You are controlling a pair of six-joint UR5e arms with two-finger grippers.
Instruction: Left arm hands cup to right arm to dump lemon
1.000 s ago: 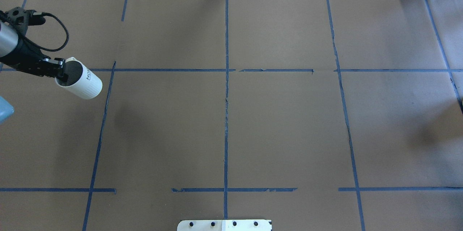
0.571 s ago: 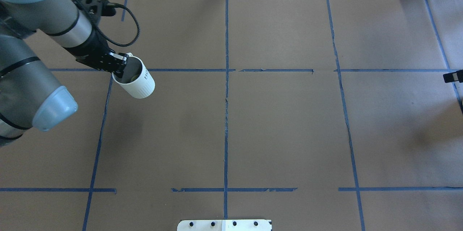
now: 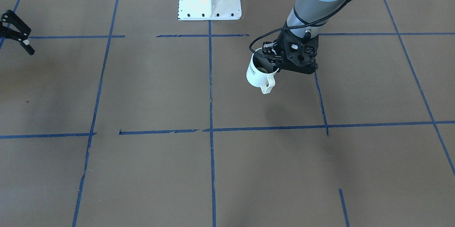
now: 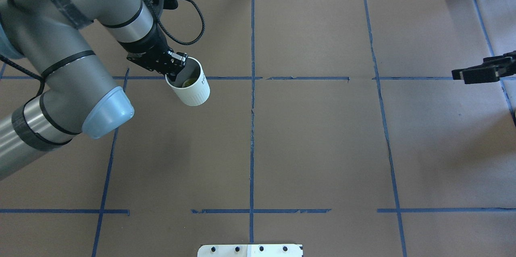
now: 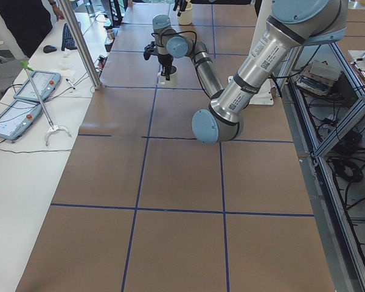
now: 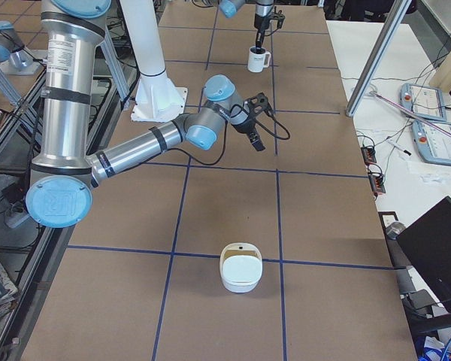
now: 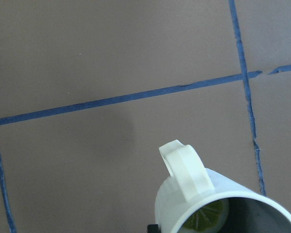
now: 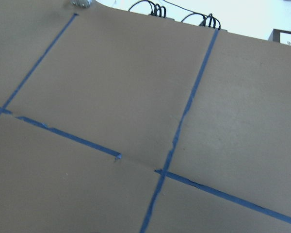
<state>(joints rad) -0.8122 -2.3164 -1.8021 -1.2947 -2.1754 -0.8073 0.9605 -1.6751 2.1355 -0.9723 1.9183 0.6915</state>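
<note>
While my left hand (image 4: pixel 177 67) was clamped on the cup (image 4: pixel 193 92), it held the cup by the rim, one finger inside and one outside. The cup hung clear of the desk (image 4: pixel 314 148) and cast a soft shadow on the brown paper below. From overhead it showed over the desk's left half, against the far cross line of blue tape (image 4: pixel 306 78) and short of the centre line. Seen from across the desk, its handle pointed towards that camera, and dark lettering showed on its side. A lemon (image 4: pixel 189 82) slice lay in the grey inside, against the wall; my left wrist camera caught its pale yellow-green flesh just under the rim, with the handle standing up in front.

My right hand (image 4: pixel 463 75) hovered at the desk's right edge, well apart from the cup, its fingers pointing towards the middle. Both fixed views cut it off at the frame edge, so I could not tell whether its fingers were apart or together. My right wrist camera showed brown paper and tape, with black cables, a metal fitting and a box at the desk's far edge.
</note>
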